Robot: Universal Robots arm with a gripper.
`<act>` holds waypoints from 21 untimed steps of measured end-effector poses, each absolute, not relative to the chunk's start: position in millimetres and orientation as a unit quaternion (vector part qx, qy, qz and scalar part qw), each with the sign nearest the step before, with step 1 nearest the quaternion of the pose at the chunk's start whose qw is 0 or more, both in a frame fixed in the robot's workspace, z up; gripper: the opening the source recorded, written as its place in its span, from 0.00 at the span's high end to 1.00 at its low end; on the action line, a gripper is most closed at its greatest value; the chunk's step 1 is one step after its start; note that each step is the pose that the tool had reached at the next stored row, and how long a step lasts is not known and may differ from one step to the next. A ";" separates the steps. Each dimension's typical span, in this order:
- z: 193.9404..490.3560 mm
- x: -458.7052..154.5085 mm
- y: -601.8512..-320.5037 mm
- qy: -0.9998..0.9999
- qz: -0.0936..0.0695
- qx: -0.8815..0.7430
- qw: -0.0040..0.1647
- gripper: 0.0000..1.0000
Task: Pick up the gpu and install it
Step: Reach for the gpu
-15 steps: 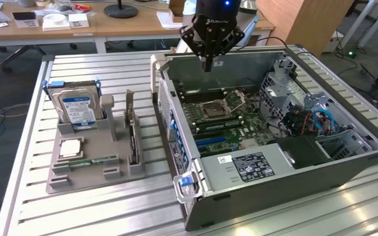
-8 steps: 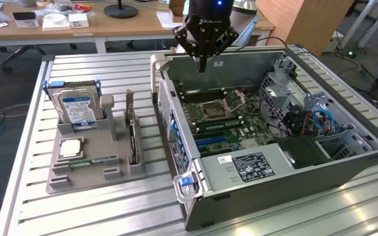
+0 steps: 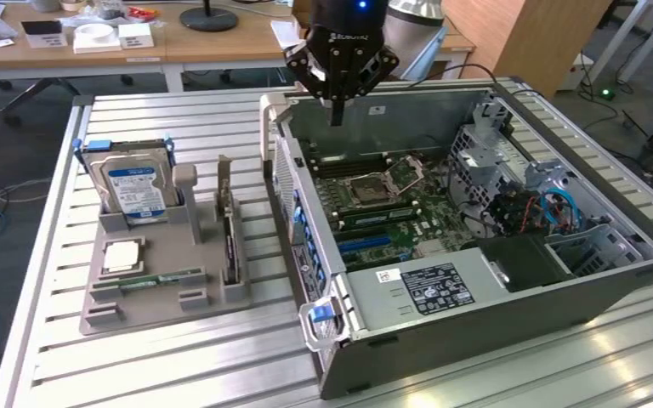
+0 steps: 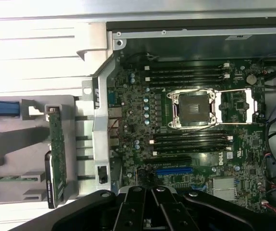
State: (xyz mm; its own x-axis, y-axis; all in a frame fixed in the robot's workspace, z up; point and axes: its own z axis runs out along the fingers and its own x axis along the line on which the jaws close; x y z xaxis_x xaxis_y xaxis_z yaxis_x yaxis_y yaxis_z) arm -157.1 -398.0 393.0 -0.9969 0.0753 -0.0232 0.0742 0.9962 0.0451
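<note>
Computer case (image 3: 508, 331) sits nearest on the table (image 3: 190, 365), the tool (image 3: 336, 117) pressed together and empty above it, the gpu (image 3: 231, 246) upright in the gray holder (image 3: 145, 310) between case and table edge; pick-up looks unstarted, calling for a spread tool over the card.

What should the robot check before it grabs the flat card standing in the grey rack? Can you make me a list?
1. gpu standing on its edge in the grey rack: ok.
2. Gripper holding nothing: ok.
3. Gripper open enough to grab: not ok, it is shut.
4. Gripper above the gpu: not ok. It hangs over the open computer case, and the gpu is off to the exterior view's left.
5. Blue slot on the motherboard free: ok, nothing is plugged into it.
</note>
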 end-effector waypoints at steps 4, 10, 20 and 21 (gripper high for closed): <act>392.9 -166.7 -397.5 0.999 0.022 0.037 0.012 0.89; 392.8 -183.5 -396.5 0.999 0.022 0.037 0.012 0.89; 392.0 -212.3 -394.0 0.999 0.022 0.037 0.013 0.89; 391.9 -215.3 -393.7 0.999 0.022 0.037 0.012 0.89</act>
State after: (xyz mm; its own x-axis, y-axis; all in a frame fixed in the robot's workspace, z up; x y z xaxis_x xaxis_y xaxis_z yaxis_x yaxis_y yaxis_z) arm -215.3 -393.7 391.9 -0.9969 0.0753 -0.0233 0.0742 0.9962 0.0451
